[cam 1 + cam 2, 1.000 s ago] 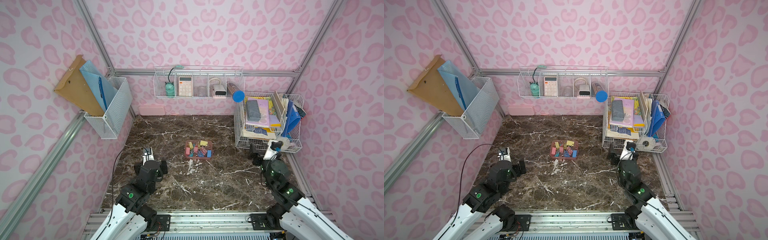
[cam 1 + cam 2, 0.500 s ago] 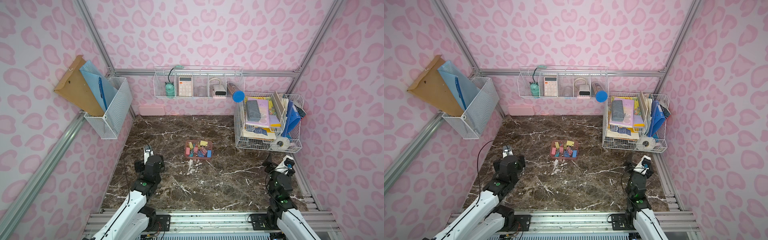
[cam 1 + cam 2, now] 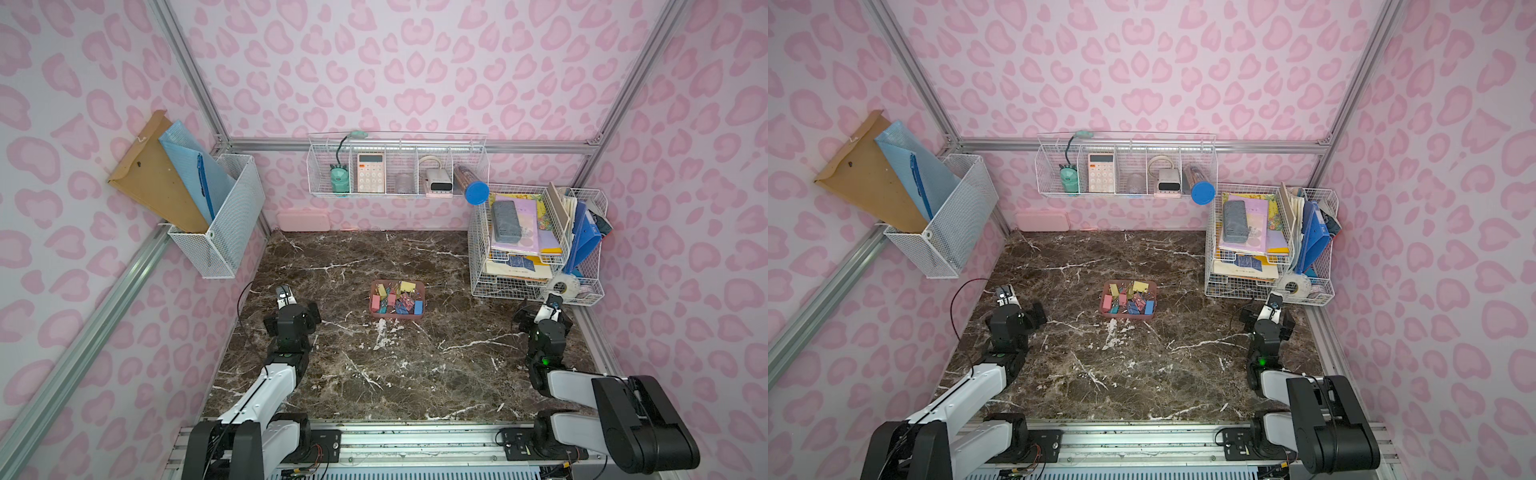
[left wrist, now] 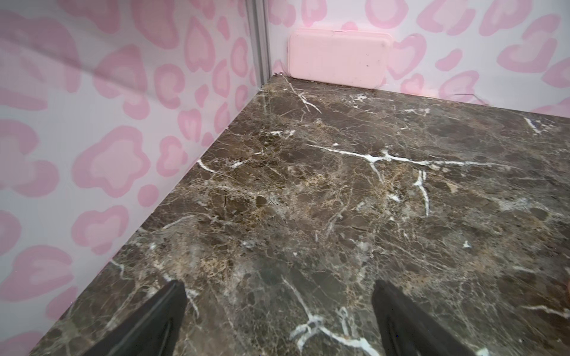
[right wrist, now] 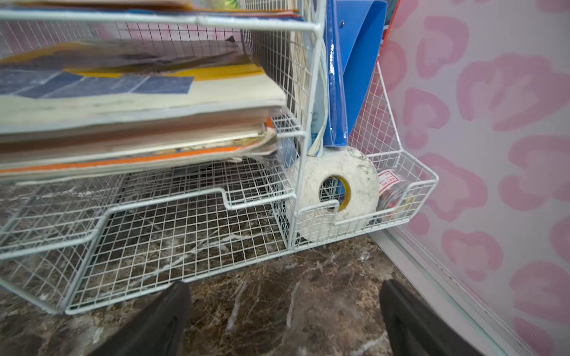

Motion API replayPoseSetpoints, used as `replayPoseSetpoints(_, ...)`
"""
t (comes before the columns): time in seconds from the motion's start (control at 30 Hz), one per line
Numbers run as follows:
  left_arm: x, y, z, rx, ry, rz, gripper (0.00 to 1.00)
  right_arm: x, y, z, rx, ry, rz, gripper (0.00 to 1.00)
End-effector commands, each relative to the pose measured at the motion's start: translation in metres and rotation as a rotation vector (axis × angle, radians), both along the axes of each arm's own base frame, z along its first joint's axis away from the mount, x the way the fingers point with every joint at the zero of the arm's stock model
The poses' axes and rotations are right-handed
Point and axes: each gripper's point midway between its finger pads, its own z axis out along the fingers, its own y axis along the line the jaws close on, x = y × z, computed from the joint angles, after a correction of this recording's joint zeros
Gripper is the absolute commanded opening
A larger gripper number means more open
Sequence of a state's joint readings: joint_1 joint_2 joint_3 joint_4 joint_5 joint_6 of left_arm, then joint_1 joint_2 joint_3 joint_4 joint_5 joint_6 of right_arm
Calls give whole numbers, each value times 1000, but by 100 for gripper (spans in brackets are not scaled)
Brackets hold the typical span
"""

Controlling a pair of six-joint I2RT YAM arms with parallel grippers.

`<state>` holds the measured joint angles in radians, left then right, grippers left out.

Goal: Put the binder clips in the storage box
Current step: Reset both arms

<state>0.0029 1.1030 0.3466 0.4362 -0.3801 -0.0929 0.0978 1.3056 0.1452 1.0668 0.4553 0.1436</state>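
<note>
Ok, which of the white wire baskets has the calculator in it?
The long basket hung on the back wall holds the calculator; the side-wall basket has folders, the tabletop rack papers.

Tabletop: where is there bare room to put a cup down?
Bare marble: behind the clip tray up to the pink case, and before it between the left arm and right arm. Crowded by the wire rack.

Bright, even, diffuse in both top views, with faint, soft-edged shadows on the marble tabletop (image 3: 374,374). Wide-lens stretch toward the upper corners, along outward-leaning wall rails (image 3: 187,70). In the right wrist view, a smeared paper stack (image 5: 138,101) and a white glint along the blue folder (image 5: 331,77). In the left wrist view, a soft wall (image 4: 92,154), crisp marble veins, a near-black left gripper (image 4: 277,283) with its detail lost.
</note>
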Motion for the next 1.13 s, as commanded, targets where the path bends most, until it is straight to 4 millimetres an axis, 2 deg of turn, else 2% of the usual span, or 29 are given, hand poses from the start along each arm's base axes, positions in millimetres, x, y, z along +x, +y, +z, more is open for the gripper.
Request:
replayPoseSetpoints(0.0,17,-8,10,3,-78,-64,99,15,5,22,-40,-75,31,99)
replayPoseSetpoints(0.17,36,-4,-13,-59,-77,-86,99,26,12,17,-89,-107,74,99)
replayPoseSetpoints(0.27,47,-9,-32,-72,-70,-125,99,34,12,1,-44,-34,111,99)
replayPoseSetpoints(0.3,51,-14,-39,-67,-64,-159,99,31,10,5,-41,-79,119,99)
replayPoseSetpoints(0.33,55,-18,-40,-52,-73,-190,99,26,10,8,-54,-112,127,99)
replayPoseSetpoints(0.4,59,-26,-39,-44,-74,-242,100,32,9,0,-33,-43,126,99)
replayPoseSetpoints(0.53,67,-18,-44,-104,-22,-233,100,28,11,6,-50,-93,131,99)
replayPoseSetpoints(0.63,65,-11,-47,-149,29,-196,100,32,11,1,-39,-47,130,99)
replayPoseSetpoints(1.1,64,-12,-47,-148,24,-196,100,29,15,6,-66,-88,145,99)
